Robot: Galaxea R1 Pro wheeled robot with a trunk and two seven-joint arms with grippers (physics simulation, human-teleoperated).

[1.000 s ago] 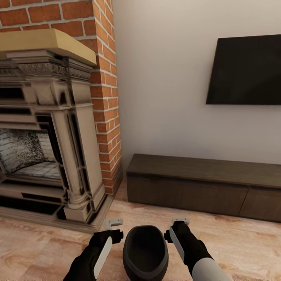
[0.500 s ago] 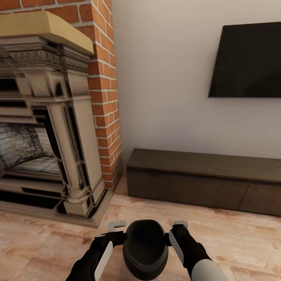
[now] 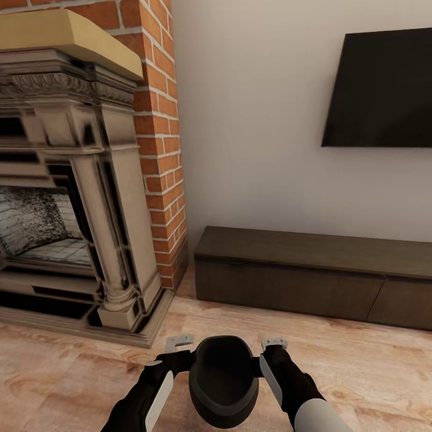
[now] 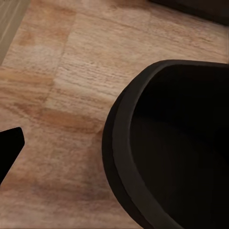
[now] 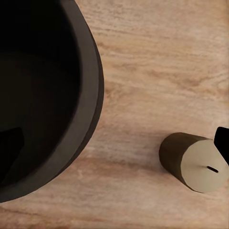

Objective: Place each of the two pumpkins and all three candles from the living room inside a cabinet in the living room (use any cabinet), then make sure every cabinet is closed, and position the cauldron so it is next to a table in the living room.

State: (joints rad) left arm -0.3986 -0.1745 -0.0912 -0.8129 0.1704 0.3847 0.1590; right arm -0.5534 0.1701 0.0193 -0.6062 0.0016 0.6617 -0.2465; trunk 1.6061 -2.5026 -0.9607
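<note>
The black cauldron (image 3: 223, 379) stands low in the head view on the wood floor, mouth up, between my two arms. My left gripper (image 3: 183, 354) is at its left rim and my right gripper (image 3: 268, 353) at its right rim, both open and straddling the rim. One right finger (image 5: 9, 143) is inside the cauldron (image 5: 43, 95) and the other is outside. A left finger (image 4: 8, 148) stands clear of the cauldron's wall (image 4: 124, 143). A stubby beige candle (image 5: 196, 162) stands on the floor just beside the cauldron. The long dark-brown cabinet (image 3: 312, 282) stands shut against the wall ahead.
An ornate beige fireplace (image 3: 72, 180) with a brick column (image 3: 159, 150) stands at the left, its base jutting onto the floor. A dark television (image 3: 384, 90) hangs on the white wall above the cabinet. Wood floor lies between me and the cabinet.
The view has shifted, so the room sits higher in the picture. Both grippers have closed in on the cauldron's rim from slightly apart.
</note>
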